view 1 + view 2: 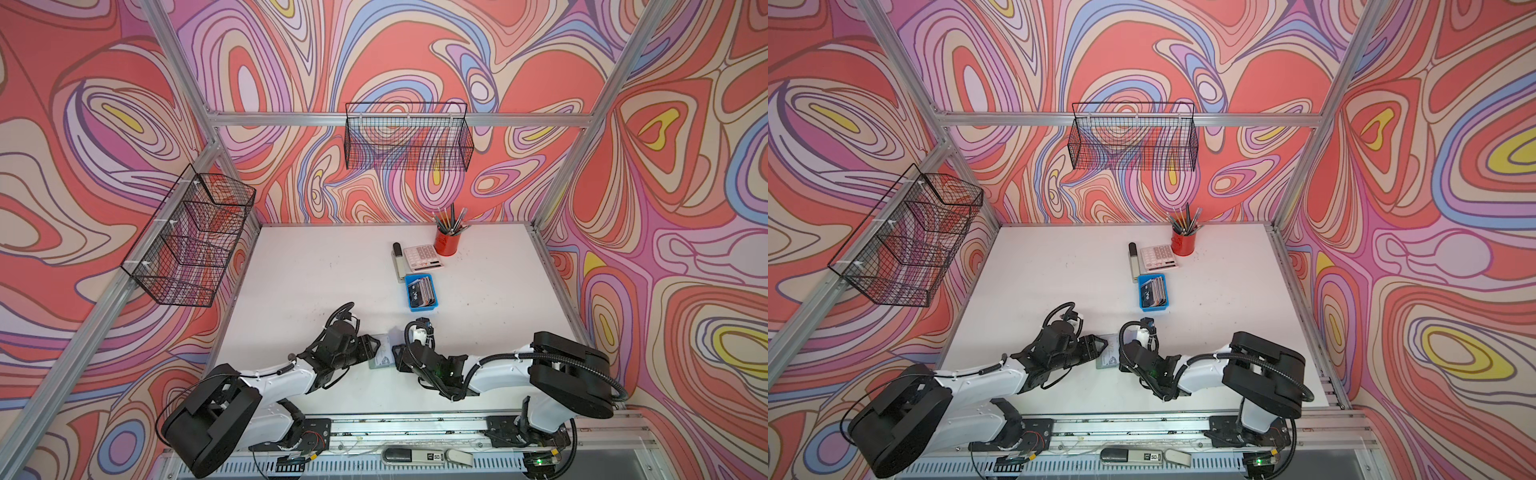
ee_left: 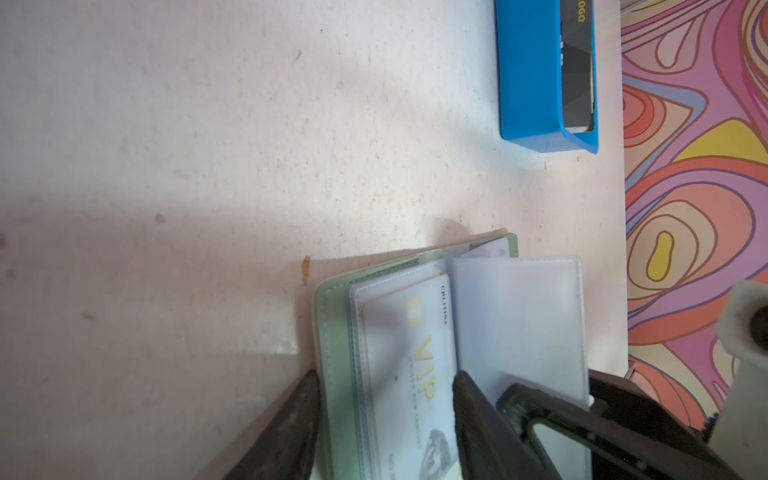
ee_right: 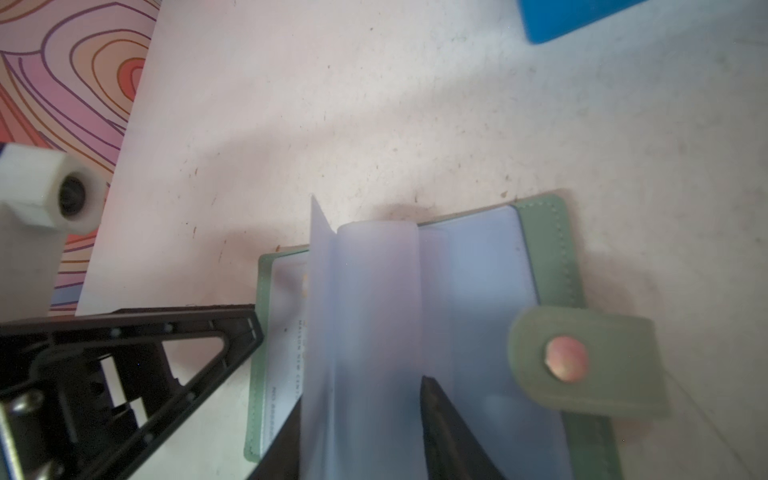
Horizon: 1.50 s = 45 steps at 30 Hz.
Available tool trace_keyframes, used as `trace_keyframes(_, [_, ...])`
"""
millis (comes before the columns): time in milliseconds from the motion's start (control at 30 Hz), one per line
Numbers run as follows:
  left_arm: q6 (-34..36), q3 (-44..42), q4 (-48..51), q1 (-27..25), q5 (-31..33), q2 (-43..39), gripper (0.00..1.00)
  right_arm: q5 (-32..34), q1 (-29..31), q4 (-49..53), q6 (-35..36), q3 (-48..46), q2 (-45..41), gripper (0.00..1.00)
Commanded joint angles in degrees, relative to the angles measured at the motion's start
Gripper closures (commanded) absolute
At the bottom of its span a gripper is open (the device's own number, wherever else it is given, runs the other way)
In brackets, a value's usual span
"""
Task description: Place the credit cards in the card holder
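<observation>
Card holder (image 1: 383, 359), sage green, lies open on the white table (image 1: 311, 270) at lower centre in both top views, between the two grippers. Left gripper (image 2: 384, 376): jaws apart, straddling the half where a pale credit card (image 2: 415, 353) lettered "VIP" sits in a clear sleeve. Right gripper (image 3: 361, 399): fingers either side of raised clear sleeves; pinched or loose, cannot tell. Farther up: blue tray (image 1: 424, 308) holding more credit cards (image 1: 422, 291); calculator (image 1: 420, 257); red pencil cup (image 1: 446, 246).
</observation>
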State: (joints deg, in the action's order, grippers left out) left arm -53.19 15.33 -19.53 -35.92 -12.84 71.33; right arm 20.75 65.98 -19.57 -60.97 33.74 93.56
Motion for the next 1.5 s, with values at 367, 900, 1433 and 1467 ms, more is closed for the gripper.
trace_keyframes(367, [-0.3, -1.2, 4.8, 0.0, -0.4, -0.2, 0.46, -5.4, 0.1, -6.3, 5.2, 1.2, 0.7, 0.33])
trace_keyframes(900, [-1.1, -3.4, 10.5, 0.0, 4.6, -9.6, 0.46, 6.0, 0.1, 8.0, 0.3, -0.9, -6.6, 0.34])
trace_keyframes(1433, [-1.5, -8.5, 25.6, 0.1, 12.1, -39.0, 0.39, 6.6, 0.7, 15.1, 6.9, 3.4, -10.7, 0.61])
trace_keyframes(1467, [-1.5, -8.6, 25.4, 0.1, 12.1, -39.4, 0.39, 5.2, 0.7, 13.7, 7.3, 3.6, -9.4, 0.62])
